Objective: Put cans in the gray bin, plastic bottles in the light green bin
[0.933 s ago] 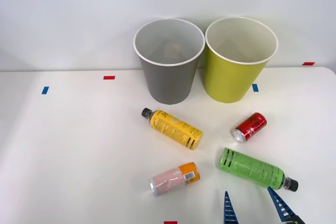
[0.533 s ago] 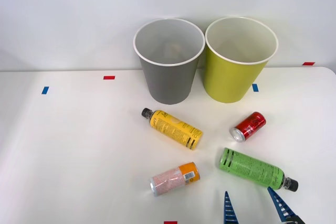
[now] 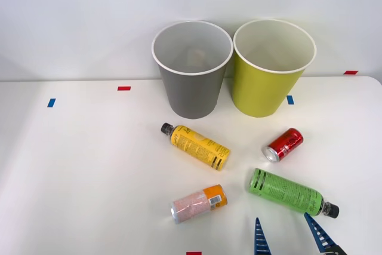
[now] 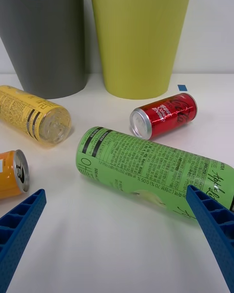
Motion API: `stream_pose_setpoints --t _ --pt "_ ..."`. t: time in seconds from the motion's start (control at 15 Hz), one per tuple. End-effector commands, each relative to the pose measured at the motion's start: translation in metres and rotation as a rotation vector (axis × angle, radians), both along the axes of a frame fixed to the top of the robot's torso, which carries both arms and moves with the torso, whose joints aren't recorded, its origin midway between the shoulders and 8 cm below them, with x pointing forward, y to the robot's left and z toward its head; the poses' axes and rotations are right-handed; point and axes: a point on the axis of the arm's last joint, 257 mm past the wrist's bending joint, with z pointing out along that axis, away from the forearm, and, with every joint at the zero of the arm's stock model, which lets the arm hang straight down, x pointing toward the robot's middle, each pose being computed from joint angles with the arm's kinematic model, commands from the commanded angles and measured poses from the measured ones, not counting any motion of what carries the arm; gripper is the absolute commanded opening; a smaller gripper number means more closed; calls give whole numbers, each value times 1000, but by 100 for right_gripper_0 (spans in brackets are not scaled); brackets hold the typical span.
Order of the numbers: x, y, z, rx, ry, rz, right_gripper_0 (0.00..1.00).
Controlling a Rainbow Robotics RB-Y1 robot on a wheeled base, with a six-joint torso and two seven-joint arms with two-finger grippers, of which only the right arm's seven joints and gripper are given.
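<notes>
The gray bin (image 3: 192, 67) (image 4: 46, 34) and the light green bin (image 3: 270, 70) (image 4: 139, 34) stand upright side by side at the table's back. A yellow bottle (image 3: 196, 146) (image 4: 33, 118) lies in front of the gray bin. The red can (image 3: 283, 144) (image 4: 163, 115) lies in front of the green bin, with the green bottle (image 3: 289, 191) (image 4: 153, 166) lying nearer me. The pink and orange can (image 3: 199, 203) (image 4: 10, 173) lies at front centre. My right gripper (image 3: 289, 234) (image 4: 117, 234) is open and empty, just short of the green bottle.
Small red and blue tape marks (image 3: 124, 88) dot the white table (image 3: 89, 171). A pale wall rises right behind the bins. Open table surface stretches to the left of the bottles and cans.
</notes>
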Motion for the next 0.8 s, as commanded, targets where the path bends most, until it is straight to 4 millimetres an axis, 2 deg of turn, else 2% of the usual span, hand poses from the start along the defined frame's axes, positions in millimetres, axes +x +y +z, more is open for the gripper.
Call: stream_pose_setpoints --t 0.07,0.8 --pt "0 0 0 0 0 0 100" --pt "0 0 0 0 0 0 100"
